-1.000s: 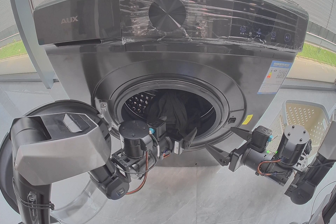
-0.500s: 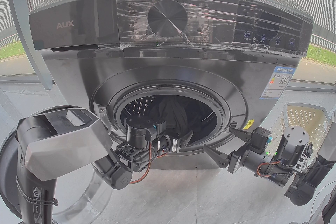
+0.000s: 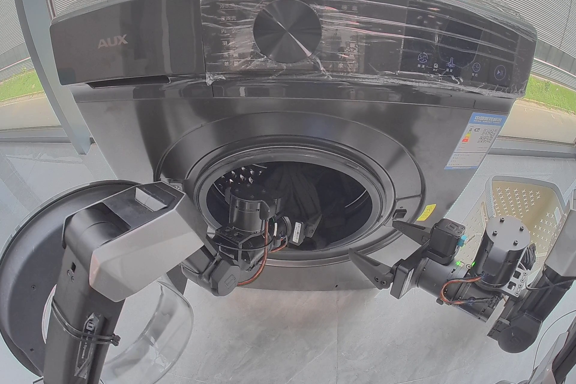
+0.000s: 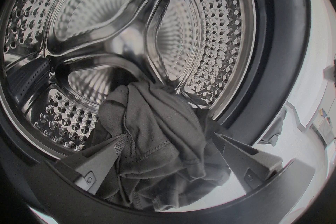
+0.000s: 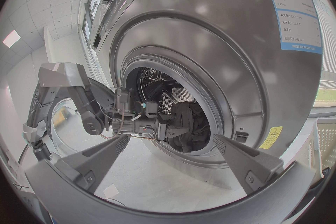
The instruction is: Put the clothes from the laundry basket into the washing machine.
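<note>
See washing machine [image 3: 288, 103] straight ahead, door [image 3: 24, 283] swung open at 8 o'clock of the porthole. Find dark grey clothes [image 4: 157, 154] heaped at 6 o'clock of the perforated drum [image 4: 105, 18], close to its front rim. Note left gripper [image 4: 168, 136] inside the porthole, claw spread wide, one finger on either side of the heap; cannot tell whether pads touch cloth. Note right gripper [image 3: 375, 238] outside, at 5 o'clock of the porthole, claw spread, holding nothing. Log laundry basket [image 3: 519, 182] low at 4 o'clock, just beside the machine's front corner.
</note>
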